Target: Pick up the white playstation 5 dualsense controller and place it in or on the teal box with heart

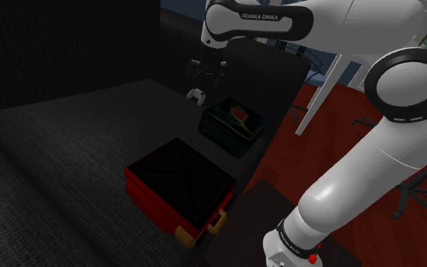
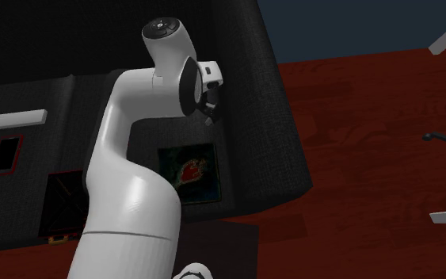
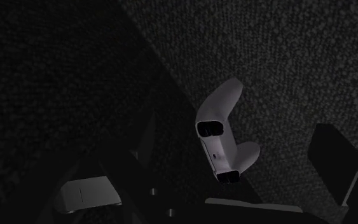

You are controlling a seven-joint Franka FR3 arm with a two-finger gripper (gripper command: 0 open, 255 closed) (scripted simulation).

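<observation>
The black gripper hangs spread and empty above the white DualSense controller, apparently lined up to straddle it for a grasp. The controller lies on the dark woven surface, just beside the teal heart box.

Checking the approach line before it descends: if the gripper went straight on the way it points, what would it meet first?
Probably the white DualSense controller: it lies straight ahead of the open gripper, on the dark textured surface. How far off is unclear.
</observation>
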